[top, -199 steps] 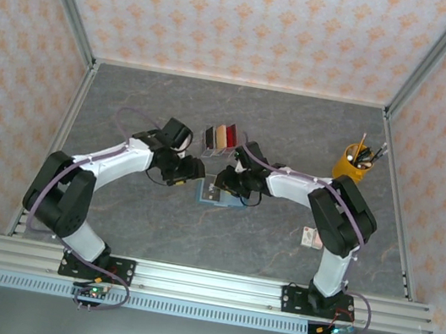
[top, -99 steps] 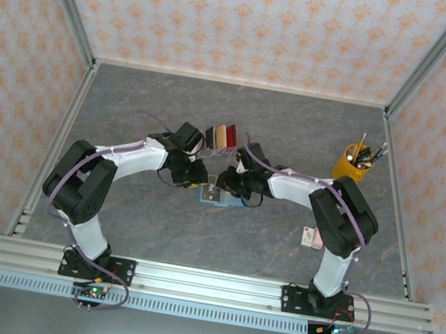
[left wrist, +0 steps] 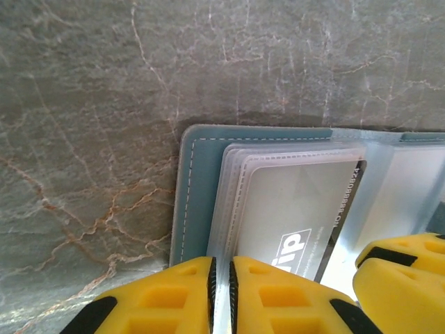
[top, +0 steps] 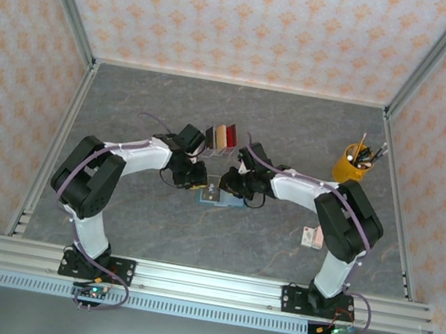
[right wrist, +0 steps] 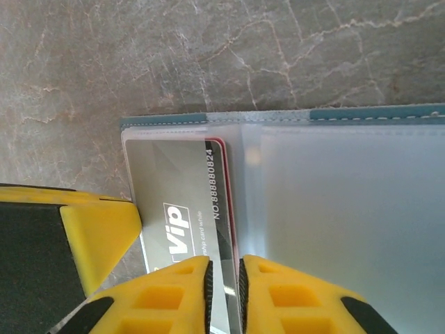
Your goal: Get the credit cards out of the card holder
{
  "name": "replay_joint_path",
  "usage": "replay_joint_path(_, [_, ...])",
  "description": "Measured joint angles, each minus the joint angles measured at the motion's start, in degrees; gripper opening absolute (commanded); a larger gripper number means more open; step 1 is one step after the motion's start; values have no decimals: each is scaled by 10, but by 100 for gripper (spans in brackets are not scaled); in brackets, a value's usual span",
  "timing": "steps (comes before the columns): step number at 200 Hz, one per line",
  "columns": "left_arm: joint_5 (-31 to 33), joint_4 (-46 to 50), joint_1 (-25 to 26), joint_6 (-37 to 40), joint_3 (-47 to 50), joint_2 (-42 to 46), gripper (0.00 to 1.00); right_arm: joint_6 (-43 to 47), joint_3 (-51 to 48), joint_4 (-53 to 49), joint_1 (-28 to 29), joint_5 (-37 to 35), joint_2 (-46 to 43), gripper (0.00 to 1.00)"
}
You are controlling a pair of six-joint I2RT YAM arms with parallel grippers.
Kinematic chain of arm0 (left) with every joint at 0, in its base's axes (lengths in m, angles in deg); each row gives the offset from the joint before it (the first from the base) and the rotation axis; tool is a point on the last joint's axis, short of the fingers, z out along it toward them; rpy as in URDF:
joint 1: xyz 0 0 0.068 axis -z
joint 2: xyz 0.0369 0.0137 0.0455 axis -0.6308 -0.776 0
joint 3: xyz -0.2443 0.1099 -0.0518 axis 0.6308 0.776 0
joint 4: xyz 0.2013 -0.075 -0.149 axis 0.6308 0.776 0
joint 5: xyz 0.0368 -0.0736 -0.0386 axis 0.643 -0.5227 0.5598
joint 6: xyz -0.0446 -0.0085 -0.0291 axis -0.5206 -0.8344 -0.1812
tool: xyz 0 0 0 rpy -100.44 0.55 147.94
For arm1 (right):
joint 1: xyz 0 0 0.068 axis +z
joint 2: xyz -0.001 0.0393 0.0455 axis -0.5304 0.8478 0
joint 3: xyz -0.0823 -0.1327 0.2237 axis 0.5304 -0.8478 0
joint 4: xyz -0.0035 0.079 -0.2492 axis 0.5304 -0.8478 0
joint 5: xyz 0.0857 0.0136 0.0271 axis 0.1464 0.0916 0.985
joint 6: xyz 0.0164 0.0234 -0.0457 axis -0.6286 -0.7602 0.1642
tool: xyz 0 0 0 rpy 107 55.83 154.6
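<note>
The blue card holder (top: 221, 198) lies open on the table between both arms. My left gripper (left wrist: 221, 263) is shut on the edge of its clear pocket sleeves, beside the blue cover (left wrist: 198, 188). A grey "VIP" credit card (left wrist: 292, 209) sits in the pocket. My right gripper (right wrist: 224, 263) is closing on that grey card (right wrist: 174, 181) at its long edge, with a red card edge (right wrist: 227, 182) just under it. The holder's blue rim (right wrist: 167, 120) and clear pockets (right wrist: 348, 209) lie flat. From above, the left gripper (top: 200, 182) and right gripper (top: 229, 189) nearly touch over the holder.
A clear stand with red and tan cards (top: 222, 138) is just behind the grippers. A yellow pen cup (top: 352, 164) stands at the back right. A small pink-and-white box (top: 311, 237) lies by the right arm. Each wrist view shows the other gripper's yellow finger (left wrist: 400, 261) (right wrist: 97, 233) close by.
The left arm swung right to the holder and its jaws closed on the pocket sleeve. The right jaws tightened a little and stayed in place.
</note>
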Motion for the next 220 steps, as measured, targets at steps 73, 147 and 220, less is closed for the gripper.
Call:
replay_joint_path(73, [-2,1,0,-2,-9,-13,10,1,3,3,-3,16,20,19])
replay_joint_path(147, [-2,1,0,-2,-11,-16,12,2,3,9,-4,23,24,15])
replay_joint_path(220, [10,9,0,2,-15,-17,16,8,3,9,-6,21,21,0])
